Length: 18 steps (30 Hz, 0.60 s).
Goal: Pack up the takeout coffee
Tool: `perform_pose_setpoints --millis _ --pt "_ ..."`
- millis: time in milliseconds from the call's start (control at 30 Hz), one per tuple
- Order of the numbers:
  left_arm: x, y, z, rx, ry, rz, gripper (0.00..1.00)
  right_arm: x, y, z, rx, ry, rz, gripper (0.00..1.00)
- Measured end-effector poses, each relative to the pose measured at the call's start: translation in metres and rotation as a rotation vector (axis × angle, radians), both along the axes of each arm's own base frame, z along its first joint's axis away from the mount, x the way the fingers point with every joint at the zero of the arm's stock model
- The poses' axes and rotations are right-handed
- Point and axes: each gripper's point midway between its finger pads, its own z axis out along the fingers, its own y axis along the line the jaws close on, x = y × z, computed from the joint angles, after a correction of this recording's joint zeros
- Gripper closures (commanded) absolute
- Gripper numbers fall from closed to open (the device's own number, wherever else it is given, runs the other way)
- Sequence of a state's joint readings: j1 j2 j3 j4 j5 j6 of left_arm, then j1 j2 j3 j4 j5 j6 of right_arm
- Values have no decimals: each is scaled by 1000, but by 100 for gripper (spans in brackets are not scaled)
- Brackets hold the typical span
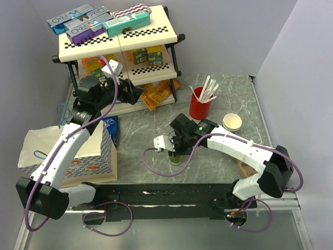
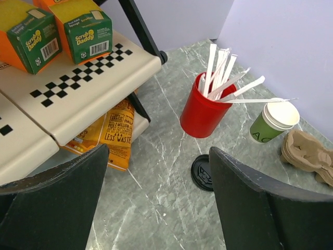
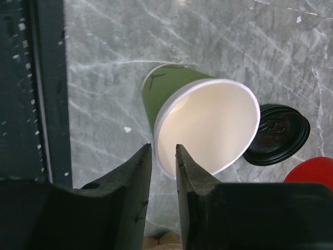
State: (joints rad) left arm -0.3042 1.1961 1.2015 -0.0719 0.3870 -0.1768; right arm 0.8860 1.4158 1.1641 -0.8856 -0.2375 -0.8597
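Right gripper (image 3: 164, 149), jaws slightly apart, straddles the rim of the green cup (image 3: 162, 86), which stands upright, mouth up.

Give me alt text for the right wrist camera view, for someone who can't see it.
A green paper cup, empty and cream inside, stands on a grey marbled table, its near rim between the barely parted fingers of the right tool. A round black lid lies flat right beside it.

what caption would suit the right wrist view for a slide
Right gripper straddles the rim of the green cup, black lid lying beside it.
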Motion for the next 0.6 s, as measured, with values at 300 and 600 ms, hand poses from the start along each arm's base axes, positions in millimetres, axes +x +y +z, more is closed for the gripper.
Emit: perform_pose_setpoints --millis 300,600 --pt "1 -5 -1 -4 9 -24 16 0 -3 71 138 -34 10 66" --pt "6 -11 -28 46 87 -63 18 82 -34 63 161 1 -262 66"
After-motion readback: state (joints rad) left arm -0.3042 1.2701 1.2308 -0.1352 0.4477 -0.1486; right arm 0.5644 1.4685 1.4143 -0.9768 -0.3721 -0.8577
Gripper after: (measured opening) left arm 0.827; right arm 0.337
